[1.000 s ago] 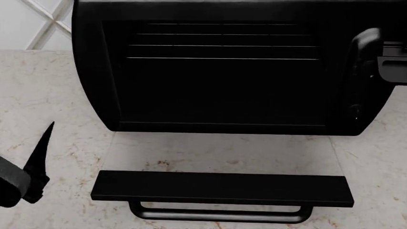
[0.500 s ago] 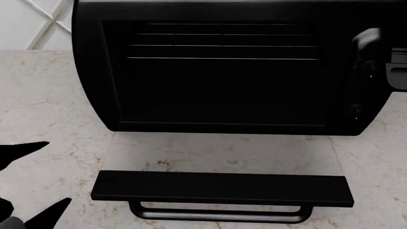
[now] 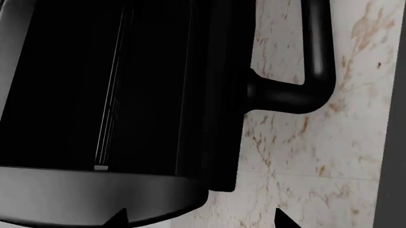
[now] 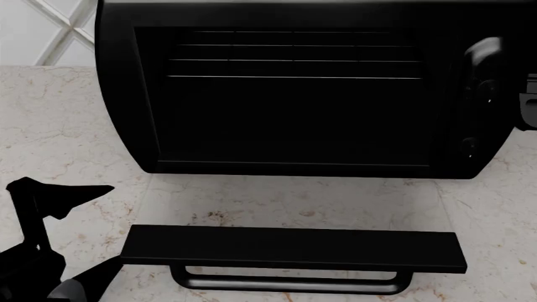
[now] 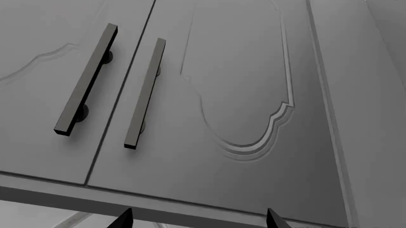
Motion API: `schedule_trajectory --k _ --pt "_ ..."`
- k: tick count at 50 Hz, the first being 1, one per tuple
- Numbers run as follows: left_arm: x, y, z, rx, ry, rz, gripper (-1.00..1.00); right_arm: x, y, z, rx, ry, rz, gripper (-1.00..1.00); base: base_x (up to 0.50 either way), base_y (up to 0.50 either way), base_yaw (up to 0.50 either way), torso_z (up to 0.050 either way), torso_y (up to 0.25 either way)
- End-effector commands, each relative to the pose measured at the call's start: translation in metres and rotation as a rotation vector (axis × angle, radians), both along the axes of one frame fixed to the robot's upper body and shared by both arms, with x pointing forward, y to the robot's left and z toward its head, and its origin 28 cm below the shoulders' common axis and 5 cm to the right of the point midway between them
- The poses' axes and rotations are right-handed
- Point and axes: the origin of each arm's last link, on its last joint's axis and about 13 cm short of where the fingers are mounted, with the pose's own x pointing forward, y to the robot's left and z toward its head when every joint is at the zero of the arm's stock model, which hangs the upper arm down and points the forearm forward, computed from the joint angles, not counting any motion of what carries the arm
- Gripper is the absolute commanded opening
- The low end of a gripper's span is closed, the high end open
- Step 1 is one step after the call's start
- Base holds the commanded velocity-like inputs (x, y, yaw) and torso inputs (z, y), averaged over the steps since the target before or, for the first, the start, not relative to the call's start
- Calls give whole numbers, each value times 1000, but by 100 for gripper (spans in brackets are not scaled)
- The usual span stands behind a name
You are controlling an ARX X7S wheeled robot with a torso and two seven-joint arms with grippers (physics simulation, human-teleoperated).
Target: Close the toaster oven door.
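The toaster oven (image 4: 293,113) is a glossy black box with rack lines inside. The toaster oven door (image 4: 293,204) lies open flat on the counter, its black top bar (image 4: 293,248) and U-shaped handle (image 4: 290,283) nearest me. My left gripper (image 4: 113,226) is open and empty, just left of the bar's left end. In the left wrist view the gripper (image 3: 199,221) faces the oven side (image 3: 95,199), the bar (image 3: 216,95) and the handle's corner (image 3: 298,95). My right gripper (image 5: 198,219) is open and empty, facing grey cabinet doors.
The oven stands on a pale marble counter (image 4: 59,126). Two grey cabinet doors with black bar handles (image 5: 85,80) fill the right wrist view. A dark part of my right arm (image 4: 529,104) shows at the head view's right edge beside the knob panel (image 4: 478,94).
My left gripper has risen and moved right, turning so its spread fingers point at the door bar's left end. The right arm has slid further out at the right edge.
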Motion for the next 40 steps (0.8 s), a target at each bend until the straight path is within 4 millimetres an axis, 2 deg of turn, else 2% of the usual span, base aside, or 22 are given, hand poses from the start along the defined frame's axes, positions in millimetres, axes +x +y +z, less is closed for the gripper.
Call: schedule_trajectory --k 1,6,11,16,24,33,40 --pt "16 -13 -3 26 6 -57 100 -2 -2 -2 6 -2 -9 100 0 0 0 0 0" --pt "22 -20 -4 46 3 -94 100 -2 -3 -2 10 -1 -16 100 0 0 -1 0 0" --pt "26 -25 2 -11 -54 -108 100 -3 -3 0 7 -6 -14 100 0 0 -1 0 0" --pt "27 -38 0 -153 -89 -114 100 -5 -3 2 6 -8 -16 100 0 0 0 0 0" --pt "19 -46 -3 -360 -145 -13 100 -7 -2 3 7 -10 -17 100 0 0 0 0 0" --pt "10 -50 -10 -481 -199 70 100 -8 -2 2 6 -12 -17 100 0 0 -1 0 0" --pt "7 -55 -4 -640 -281 128 100 -9 -2 6 2 -20 -17 100 0 0 -1 0 0"
